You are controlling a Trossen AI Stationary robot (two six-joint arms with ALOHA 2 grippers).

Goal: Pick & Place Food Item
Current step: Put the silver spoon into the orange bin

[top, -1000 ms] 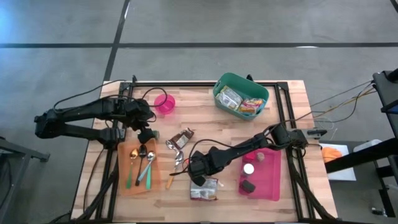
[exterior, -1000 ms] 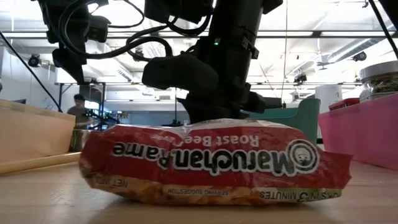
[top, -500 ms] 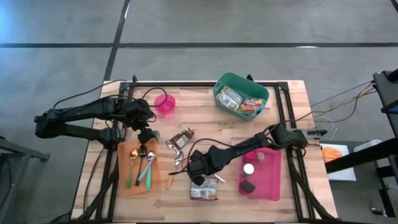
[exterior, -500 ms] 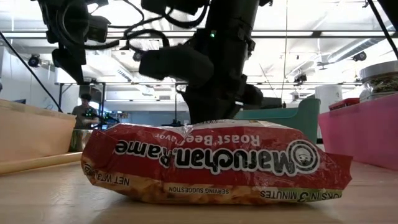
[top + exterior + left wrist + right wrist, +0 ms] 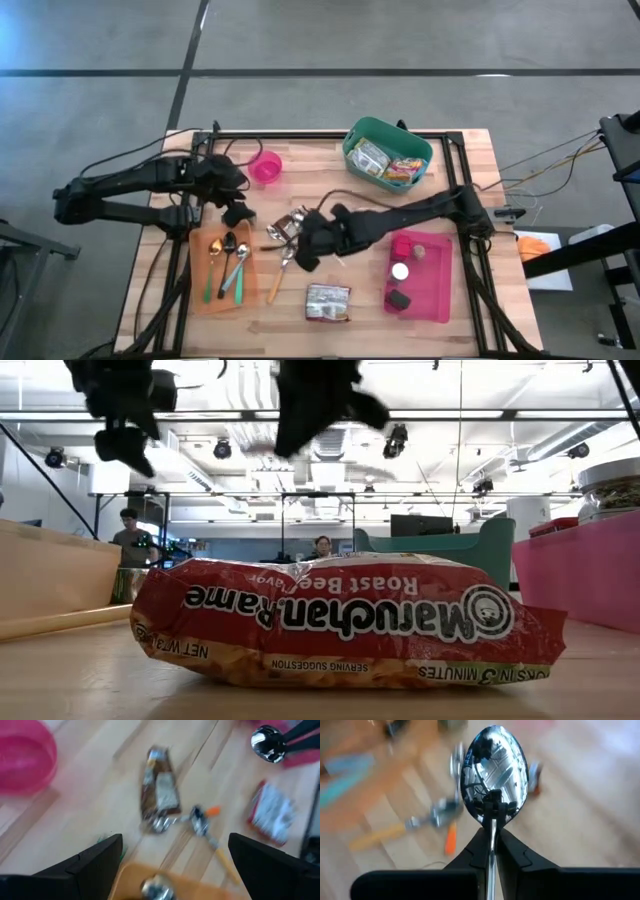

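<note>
Since a second ago our right gripper [image 5: 303, 262] has lifted off the ramen packet [image 5: 328, 302] and swung toward the desk's [image 5: 460, 150] middle, carrying a spoon [image 5: 494, 780] — the packet stays flat near the front edge.

From above, we see our left gripper [image 5: 238, 214] hanging over the far end of the orange tray [image 5: 196, 295] of cutlery, with the pink cup [image 5: 265, 166] beyond it. A green bin [image 5: 352, 140] of snacks sits at the back, a pink tray [image 5: 430, 295] to the right of the packet.

At desk level, the packet [image 5: 345, 622] fills the foreground, lying alone; both arms hang high above it.

Our left wrist camera shows its fingers [image 5: 87, 865] spread wide, holding nothing, with a brown wrapper [image 5: 159, 790] on the wood below.

Our right wrist camera shows its fingers [image 5: 480, 850] pressed together on the spoon's handle, bowl pointing away — well clear of the desk.
</note>
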